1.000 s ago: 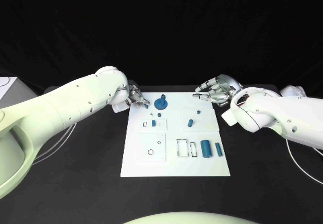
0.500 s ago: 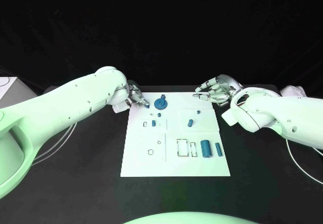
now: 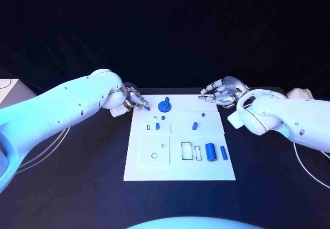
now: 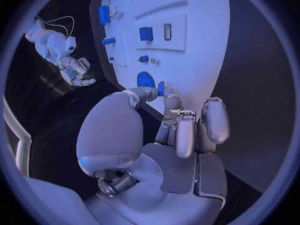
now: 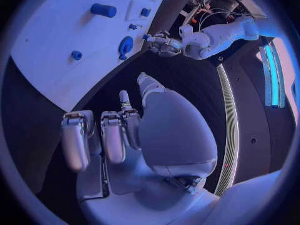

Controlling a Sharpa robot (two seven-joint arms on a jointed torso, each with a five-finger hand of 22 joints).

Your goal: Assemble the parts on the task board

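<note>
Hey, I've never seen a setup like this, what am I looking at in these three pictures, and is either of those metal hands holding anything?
This is a robot with two white arms, each ending in a silver hand. One picture looks down from its head; the two round ones come from cameras at its wrists.

On the black table lies a white task board with small blue parts: a round blue piece near the far edge and two blue cylinders lower down.

The left hand pinches a small blue part at the board's far left corner. The right hand hovers off the far right corner, fingers curled and apart, holding nothing.
</note>
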